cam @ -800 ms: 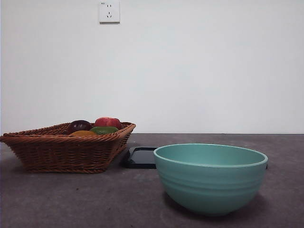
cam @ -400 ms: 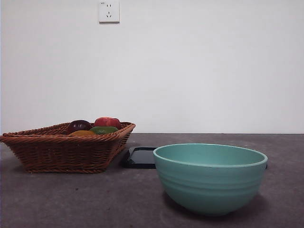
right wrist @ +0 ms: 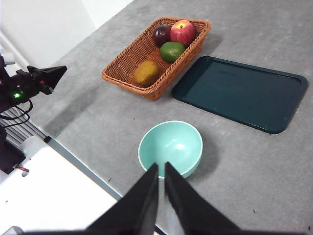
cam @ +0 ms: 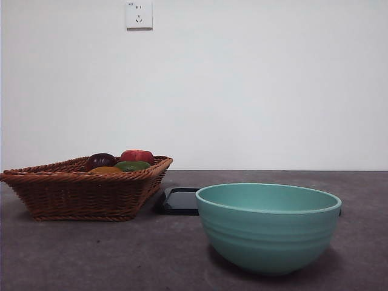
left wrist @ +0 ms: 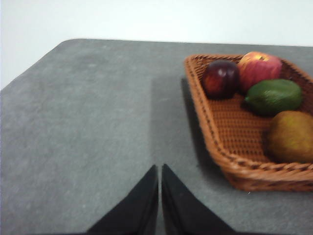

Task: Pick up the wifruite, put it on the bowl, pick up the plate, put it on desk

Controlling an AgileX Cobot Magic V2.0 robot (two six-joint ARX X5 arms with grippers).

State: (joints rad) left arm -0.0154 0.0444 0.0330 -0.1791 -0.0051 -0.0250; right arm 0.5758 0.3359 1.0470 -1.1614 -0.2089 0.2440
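Observation:
The orange-brown wifruite (left wrist: 292,136) lies in the brown wicker basket (cam: 85,191), also seen in the right wrist view (right wrist: 146,72) and front view (cam: 106,171). The mint-teal bowl (cam: 268,225) stands empty on the desk (cam: 121,254), near the front; it also shows in the right wrist view (right wrist: 170,147). A dark green rectangular plate (right wrist: 240,92) lies flat behind the bowl and beside the basket. My left gripper (left wrist: 160,169) is shut, above bare desk beside the basket. My right gripper (right wrist: 161,166) is shut, high above the bowl.
The basket also holds a dark purple fruit (left wrist: 221,78), a red apple (left wrist: 258,70) and a green fruit (left wrist: 273,96). The other arm (right wrist: 29,83) shows at the desk's edge in the right wrist view. A wall socket (cam: 139,14) is on the back wall.

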